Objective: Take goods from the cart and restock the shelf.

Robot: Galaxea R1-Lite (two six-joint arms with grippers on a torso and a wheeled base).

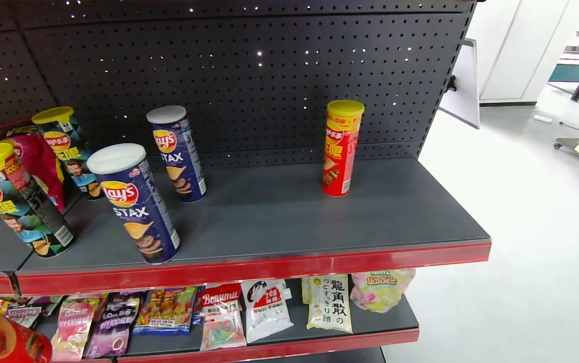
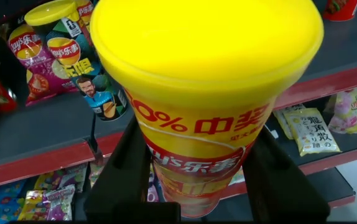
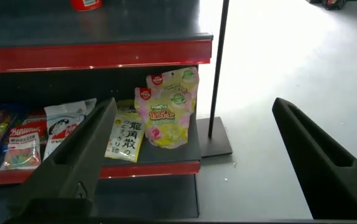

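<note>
Yellow-lidded chip can tight inside left end effector; right end effector agape, empty.

The upper shelf carries two blue chip cans, two teal cans and one pink bag. Red cans number two in all. The lower shelf holds at least seven snack bags; those at its left end are too crowded to count.

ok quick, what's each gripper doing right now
Left gripper: shut on a yellow-lidded red chip can.
Right gripper: open, holding nothing.
</note>
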